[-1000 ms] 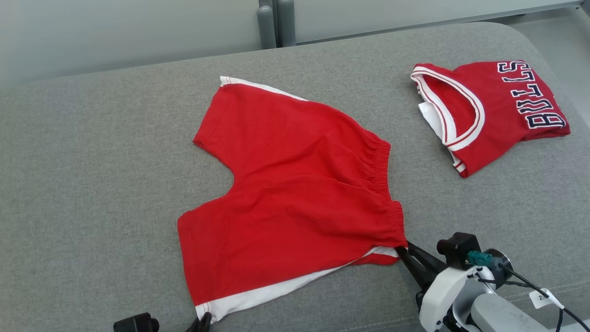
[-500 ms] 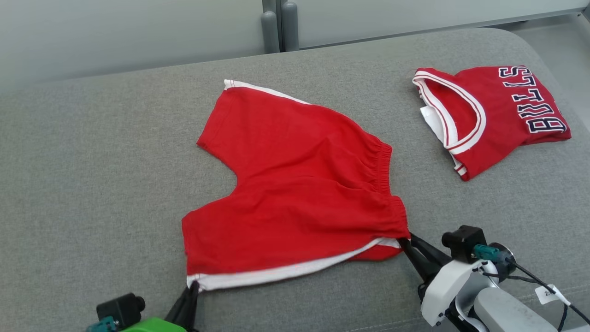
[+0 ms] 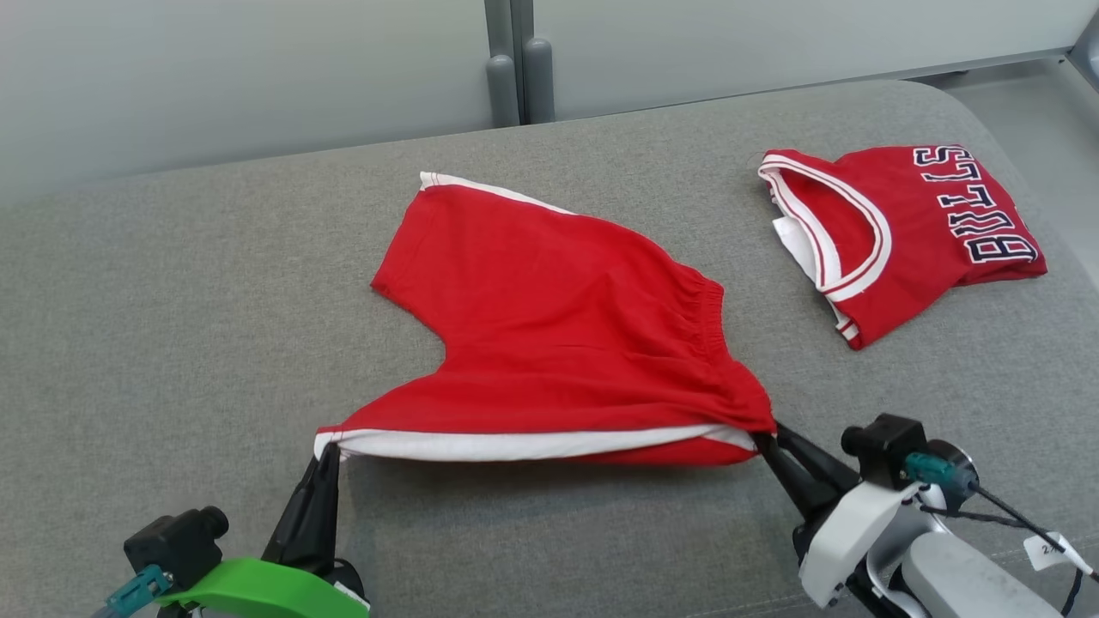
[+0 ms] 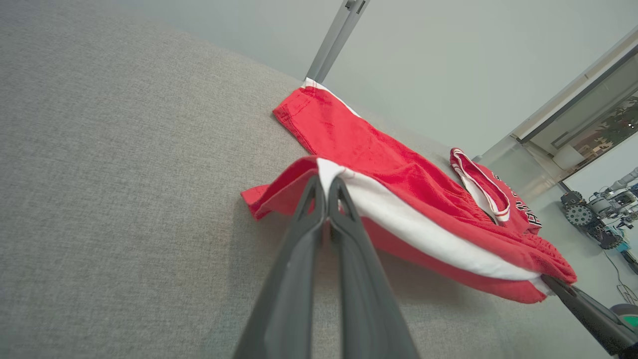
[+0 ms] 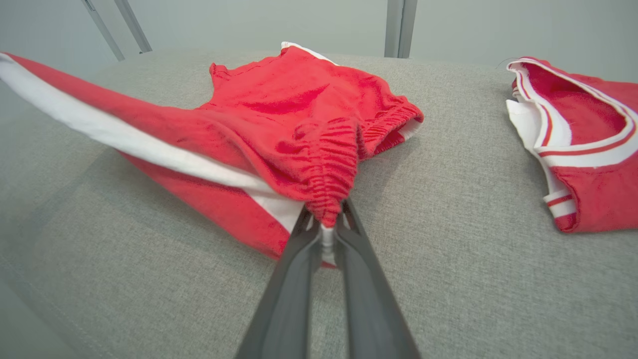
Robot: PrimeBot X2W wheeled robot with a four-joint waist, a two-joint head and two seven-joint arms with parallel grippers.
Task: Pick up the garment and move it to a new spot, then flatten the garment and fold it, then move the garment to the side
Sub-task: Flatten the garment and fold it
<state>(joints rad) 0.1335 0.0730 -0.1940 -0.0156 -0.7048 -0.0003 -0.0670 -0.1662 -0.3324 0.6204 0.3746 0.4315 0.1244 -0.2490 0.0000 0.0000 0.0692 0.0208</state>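
The garment [image 3: 558, 318] is a pair of red shorts with white side stripes, spread on a grey cushioned surface [image 3: 172, 326]. Its near edge hangs lifted between both grippers, while the far leg lies flat. My left gripper [image 3: 328, 453] is shut on the near leg's hem corner [image 4: 324, 174]. At the lower right, my right gripper [image 3: 764, 439] is shut on the elastic waistband's near corner [image 5: 326, 214]. The white stripe [image 3: 524, 443] stretches taut between the two grips.
A folded red jersey [image 3: 901, 232] with white trim and dark lettering lies at the back right of the surface, also seen as the jersey [image 5: 578, 144]. A pale wall with upright posts [image 3: 511, 73] runs behind. The surface's right edge curves down near the jersey.
Both grippers have raised the near edge of the shorts off the surface, the left one more, and the fabric has folded back away from me. The head camera has also tilted slightly.
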